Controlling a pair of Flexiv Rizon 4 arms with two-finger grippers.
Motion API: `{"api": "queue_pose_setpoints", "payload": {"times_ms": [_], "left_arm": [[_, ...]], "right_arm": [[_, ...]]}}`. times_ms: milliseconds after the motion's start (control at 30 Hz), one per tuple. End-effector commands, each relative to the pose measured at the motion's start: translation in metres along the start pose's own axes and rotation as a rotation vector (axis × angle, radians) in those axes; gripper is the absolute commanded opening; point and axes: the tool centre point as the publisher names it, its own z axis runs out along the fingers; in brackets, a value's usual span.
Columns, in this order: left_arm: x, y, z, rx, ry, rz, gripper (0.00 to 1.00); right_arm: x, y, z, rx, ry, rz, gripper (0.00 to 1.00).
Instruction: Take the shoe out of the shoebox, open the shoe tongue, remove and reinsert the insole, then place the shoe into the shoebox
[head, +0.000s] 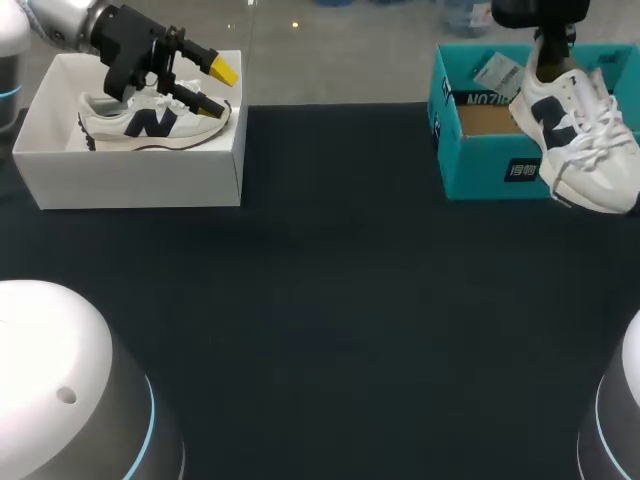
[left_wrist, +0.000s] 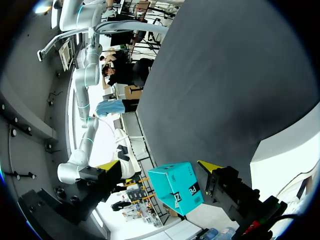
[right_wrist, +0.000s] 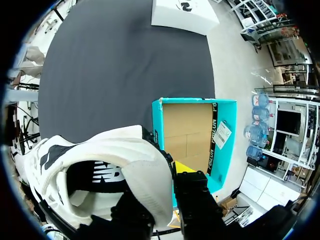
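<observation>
Right gripper (right_wrist: 162, 192) pinching the white shoe (head: 575, 130) by its heel above the teal shoebox (head: 490, 170); left gripper (head: 217, 88) spread wide.

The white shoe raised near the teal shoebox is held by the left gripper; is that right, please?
Not quite: the white shoe raised near the teal shoebox is held by the right gripper, shut on its heel, as the right wrist view shows. The left gripper is open above the white box.
</observation>
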Motion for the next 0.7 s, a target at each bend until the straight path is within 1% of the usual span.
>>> {"api": "queue_pose_setpoints", "payload": {"times_ms": [33, 467, 533, 700], "left_arm": [[0.000, 0.000, 0.000, 0.001, 0.002, 0.001, 1.00], [0.000, 0.000, 0.000, 0.001, 0.002, 0.001, 1.00], [0.000, 0.000, 0.000, 0.001, 0.002, 0.001, 1.00], [0.000, 0.000, 0.000, 0.001, 0.002, 0.001, 1.00]], "right_arm": [[0.001, -0.007, -0.002, -0.025, -0.002, 0.002, 0.00], [0.001, -0.007, -0.002, -0.025, -0.002, 0.002, 0.00], [-0.006, -0.015, 0.006, -0.037, 0.022, 0.015, 0.00], [-0.025, -0.052, 0.020, -0.054, 0.038, 0.051, 0.00]]}}
